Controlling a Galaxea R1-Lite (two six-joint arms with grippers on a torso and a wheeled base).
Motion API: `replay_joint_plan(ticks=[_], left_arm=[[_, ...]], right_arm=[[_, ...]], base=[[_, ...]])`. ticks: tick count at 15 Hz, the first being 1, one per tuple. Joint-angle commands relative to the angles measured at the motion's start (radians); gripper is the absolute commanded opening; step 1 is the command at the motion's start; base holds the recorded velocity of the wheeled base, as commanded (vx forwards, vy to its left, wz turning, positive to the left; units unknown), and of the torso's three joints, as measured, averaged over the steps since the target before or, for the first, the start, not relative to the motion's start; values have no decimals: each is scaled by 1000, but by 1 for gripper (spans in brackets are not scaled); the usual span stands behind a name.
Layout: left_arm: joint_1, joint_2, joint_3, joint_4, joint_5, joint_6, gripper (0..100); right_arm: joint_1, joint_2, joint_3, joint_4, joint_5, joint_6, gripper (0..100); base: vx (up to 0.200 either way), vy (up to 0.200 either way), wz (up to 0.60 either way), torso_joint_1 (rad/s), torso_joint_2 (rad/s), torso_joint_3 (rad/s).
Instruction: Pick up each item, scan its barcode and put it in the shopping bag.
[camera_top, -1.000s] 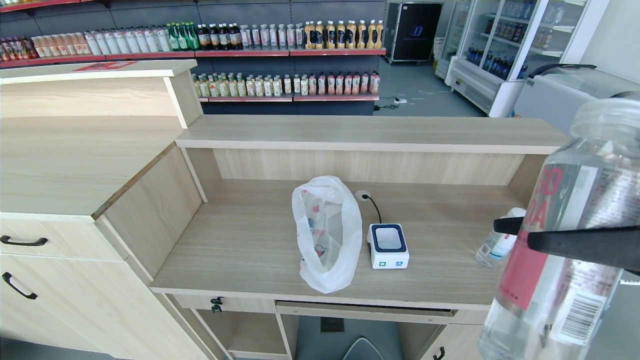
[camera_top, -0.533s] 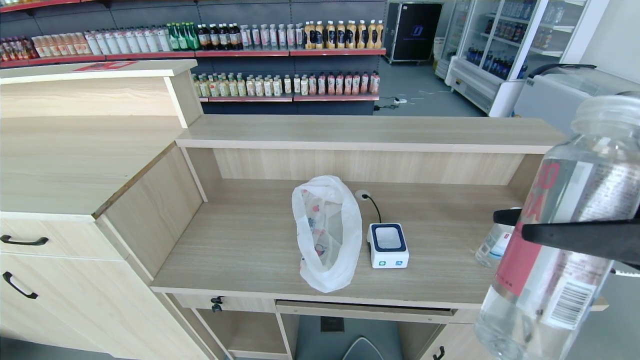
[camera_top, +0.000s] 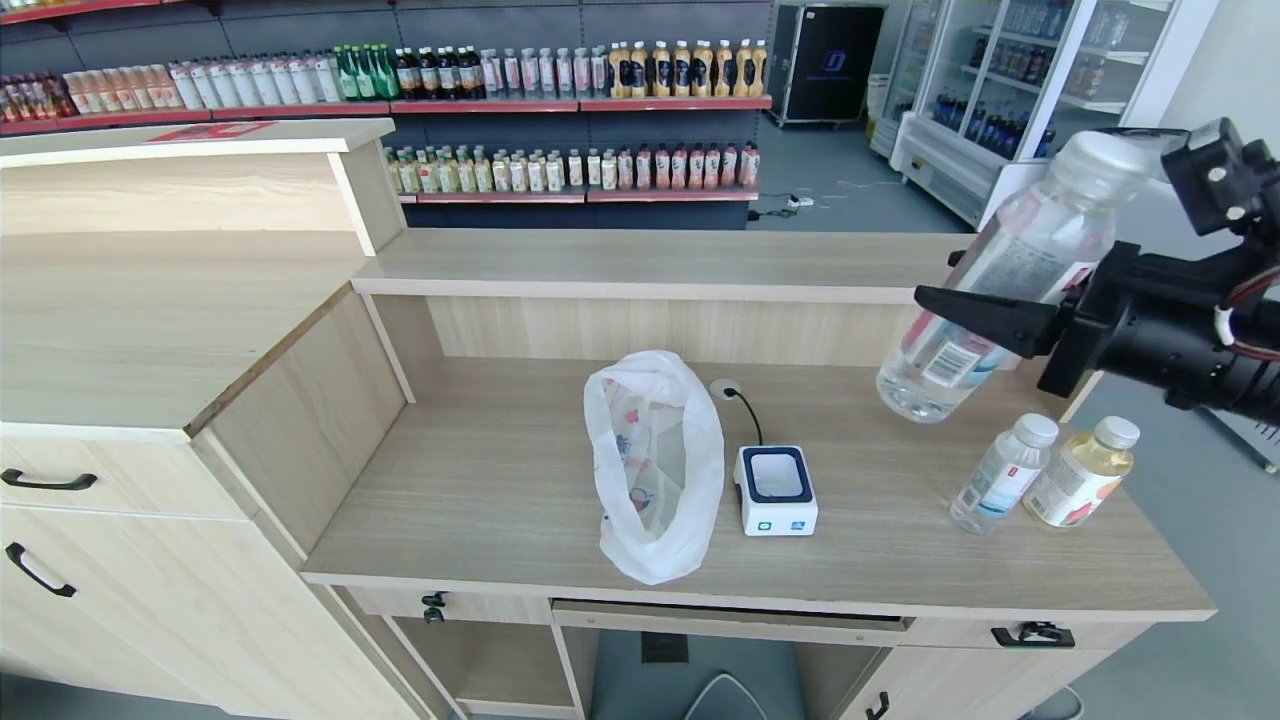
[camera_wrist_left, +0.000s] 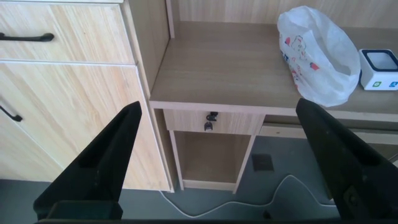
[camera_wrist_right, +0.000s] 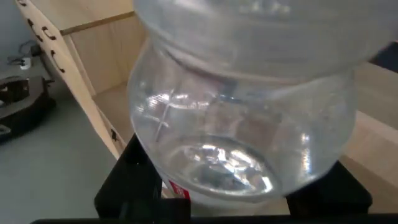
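Bottle (camera_top: 1000, 280), clear plastic with a red-and-white label, is held in the air by my right gripper (camera_top: 940, 282), whose black fingers are clamped across its lower body. The bottle is tilted, cap toward 1 o'clock and base toward 7 o'clock, with a barcode panel near the base turned toward the head camera. It hangs over the right part of the counter (camera_top: 480, 500), at about 2 o'clock from the scanner (camera_top: 776, 490) and well apart from it. My right wrist view looks at the bottle's cap and neck.

Shopping bag (camera_top: 655, 470), white with a printed pattern, lies slack on the counter at 9 o'clock of the scanner, just beside it. A black cable (camera_top: 748, 412) leaves the scanner at 12 o'clock.

At 3 o'clock of the scanner, near the counter's right end, I see two upright items side by side: a small clear bottle (camera_top: 995, 475) and a yellow drink bottle (camera_top: 1080, 487).

My left gripper (camera_wrist_left: 219, 107) hangs high in front of the counter, fingers spread wide with nothing between them, facing the drawer lock (camera_wrist_left: 211, 121).
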Motion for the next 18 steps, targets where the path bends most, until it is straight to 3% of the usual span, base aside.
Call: replay_joint_plan(ticks=[1,5,7,10,12,14,18], left_arm=[[0,0,0,0,0,0,100],[0,0,0,0,0,0,100],[0,0,0,0,0,0,100],[0,0,0,0,0,0,100],[0,0,0,0,0,0,100],[0,0,0,0,0,0,100],[0,0,0,0,0,0,100]], right_arm=[[-58,246,23,-219,-24,-209,0],[-70,410,14,-496,-18,-379,0],[-84,453,19,-571,-11,-498,0],[-130,494,17,-608,87,-688,0],[-176,537,5,-619,292,-850,0],[-200,568,-13,-619,371,-944,0],[-203,634,-49,-657,397,-939,0]], base=[[0,0,0,0,0,0],[0,0,0,0,0,0],[0,0,0,0,0,0],[0,0,0,0,0,0],[0,0,0,0,0,0],[0,0,0,0,0,0],[0,0,600,1,4,2]])
